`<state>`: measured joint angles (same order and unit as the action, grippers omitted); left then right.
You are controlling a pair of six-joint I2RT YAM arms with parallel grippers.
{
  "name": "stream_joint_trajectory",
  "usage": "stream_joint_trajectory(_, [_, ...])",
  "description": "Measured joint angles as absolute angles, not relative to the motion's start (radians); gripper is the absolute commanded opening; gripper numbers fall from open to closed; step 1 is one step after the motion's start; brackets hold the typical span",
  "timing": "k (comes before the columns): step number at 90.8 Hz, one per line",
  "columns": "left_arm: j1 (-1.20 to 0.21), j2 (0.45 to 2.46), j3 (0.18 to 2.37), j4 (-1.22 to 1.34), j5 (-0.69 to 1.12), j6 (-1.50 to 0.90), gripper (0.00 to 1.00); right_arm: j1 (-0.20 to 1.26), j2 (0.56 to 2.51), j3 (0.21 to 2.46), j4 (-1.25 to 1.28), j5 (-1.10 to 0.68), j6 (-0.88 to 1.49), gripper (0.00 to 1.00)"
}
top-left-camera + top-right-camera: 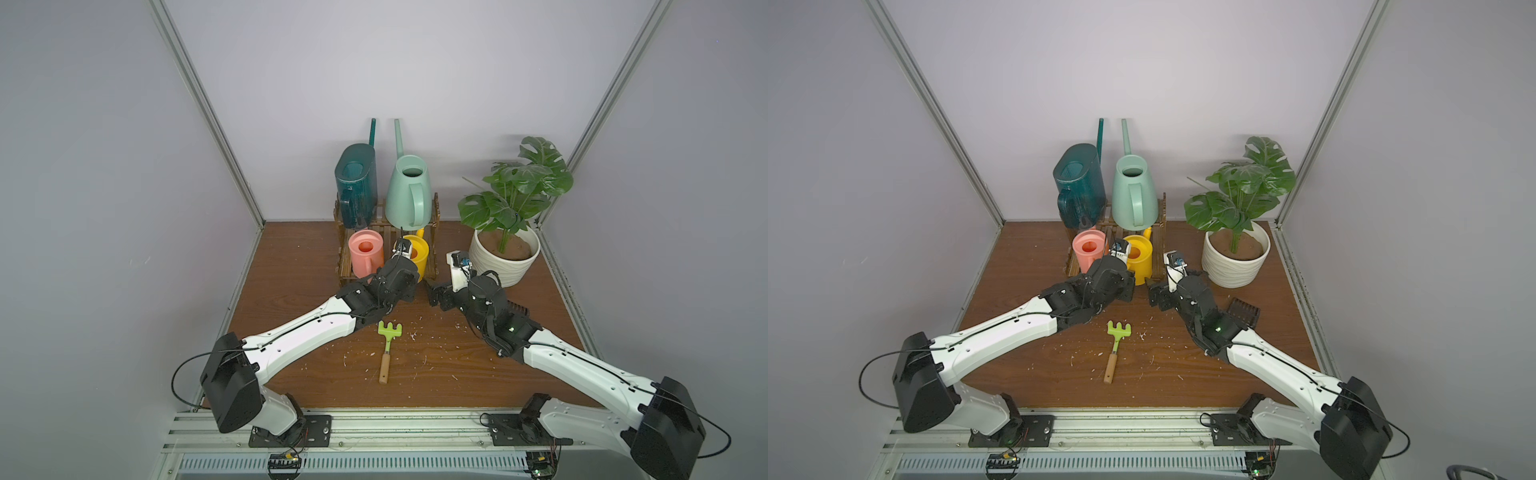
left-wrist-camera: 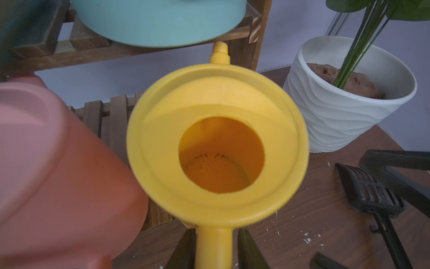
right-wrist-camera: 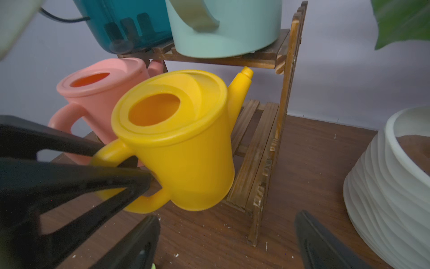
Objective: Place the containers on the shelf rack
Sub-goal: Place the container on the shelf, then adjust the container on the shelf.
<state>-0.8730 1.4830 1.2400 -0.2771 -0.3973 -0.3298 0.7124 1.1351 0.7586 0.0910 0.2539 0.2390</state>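
The dark teal can (image 1: pixel 356 183) and the mint green can (image 1: pixel 409 195) stand on the top tier of the wooden shelf rack (image 1: pixel 435 216). On the lower tier sit the pink can (image 1: pixel 365 251) and the yellow can (image 1: pixel 419 253), side by side. My left gripper (image 2: pixel 215 233) straddles the yellow can's handle (image 2: pixel 214 246). It is slightly open, and a thin gap shows beside one finger. In the right wrist view these left fingers (image 3: pixel 130 179) reach through the handle loop. My right gripper (image 3: pixel 225 221) hangs wide open over the table in front of the rack, holding nothing.
A white ribbed pot (image 1: pixel 505 257) with a leafy plant stands right of the rack, close to my right wrist. A green toy rake (image 1: pixel 388 345) lies mid-table between the arms. A black slotted scoop (image 1: pixel 1244 311) lies by my right arm. White crumbs dot the wood.
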Motion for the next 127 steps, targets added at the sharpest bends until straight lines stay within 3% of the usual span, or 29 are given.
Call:
stream_joint_trajectory(74, [-0.873,1.518,1.284,-0.291,-0.339,-0.383,0.42,0.711,1.211,0.795,0.188,0.348,0.228,0.93])
stream_joint_trajectory(127, [-0.873,1.460,1.193,-0.268,-0.297,-0.380,0.49,0.711,1.219,0.795,0.187,0.356,0.228,0.92])
